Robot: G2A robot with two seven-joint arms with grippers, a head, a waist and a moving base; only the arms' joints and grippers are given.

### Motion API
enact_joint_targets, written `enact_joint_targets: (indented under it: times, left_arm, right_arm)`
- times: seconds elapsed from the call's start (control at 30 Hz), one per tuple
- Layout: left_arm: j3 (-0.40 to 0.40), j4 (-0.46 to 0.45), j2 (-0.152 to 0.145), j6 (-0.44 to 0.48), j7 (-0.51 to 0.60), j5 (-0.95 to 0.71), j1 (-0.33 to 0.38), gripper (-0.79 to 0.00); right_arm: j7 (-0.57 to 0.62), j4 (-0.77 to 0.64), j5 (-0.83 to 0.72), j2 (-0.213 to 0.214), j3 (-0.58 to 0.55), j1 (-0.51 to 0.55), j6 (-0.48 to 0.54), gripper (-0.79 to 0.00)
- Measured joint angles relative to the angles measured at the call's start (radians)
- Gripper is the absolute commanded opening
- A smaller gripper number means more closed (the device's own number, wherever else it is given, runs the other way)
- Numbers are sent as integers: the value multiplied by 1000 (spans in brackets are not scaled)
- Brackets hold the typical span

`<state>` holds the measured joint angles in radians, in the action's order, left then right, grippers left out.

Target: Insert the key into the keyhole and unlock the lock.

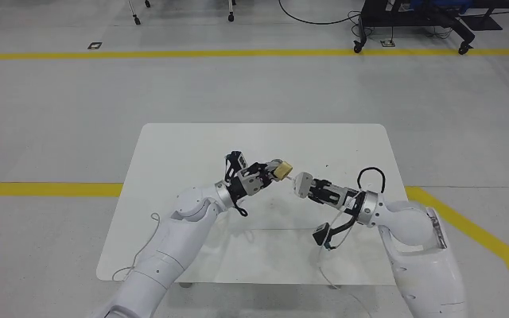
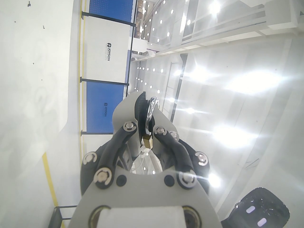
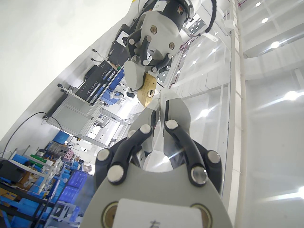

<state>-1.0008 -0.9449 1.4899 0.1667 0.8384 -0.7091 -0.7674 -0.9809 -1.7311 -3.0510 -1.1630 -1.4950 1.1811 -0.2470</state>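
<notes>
Above the middle of the white table [image 1: 334, 143], my left gripper [image 1: 270, 171] is shut on the brass padlock [image 1: 281, 168]. In the left wrist view the silver shackle [image 2: 152, 110] and a bit of brass body [image 2: 147, 142] sit between the fingers of the left gripper [image 2: 148, 112]. My right gripper [image 1: 301, 184] faces it from close by. It is shut on the key [image 3: 160, 103], a thin blade held edge-on between the right gripper's [image 3: 161, 106] fingers. The padlock [image 3: 147, 92] turns its keyhole [image 3: 150, 93] toward the key, whose tip is just short of it and a little to one side.
A thin white cable hangs by the right arm near the table's front edge. Yellow lines [image 1: 56, 189] mark the floor on both sides of the table. Wheeled racks [image 1: 413, 24] stand far behind.
</notes>
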Motion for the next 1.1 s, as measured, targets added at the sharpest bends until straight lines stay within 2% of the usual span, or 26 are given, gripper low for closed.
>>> enact_joint_targets:
  times: [0.27, 0.63, 0.8, 1.1]
  left_arm:
    - [-16, -39, -3, 31, -39, 34, -26, -785]
    - [-23, -88, -6, 97, -128, 130, -57, -785]
    - [-37, -102, -7, 81, -168, 128, -68, -785]
    - [-37, -104, -8, 82, -175, 138, -70, -785]
  right_arm:
    - [11, 35, -21, -2, 16, -19, 46, -785]
    - [5, 55, -21, -27, 12, -20, 53, -785]
    - [-11, 59, -21, -46, 1, -19, 41, -785]
    - [-11, 59, -21, -46, 0, -19, 41, -785]
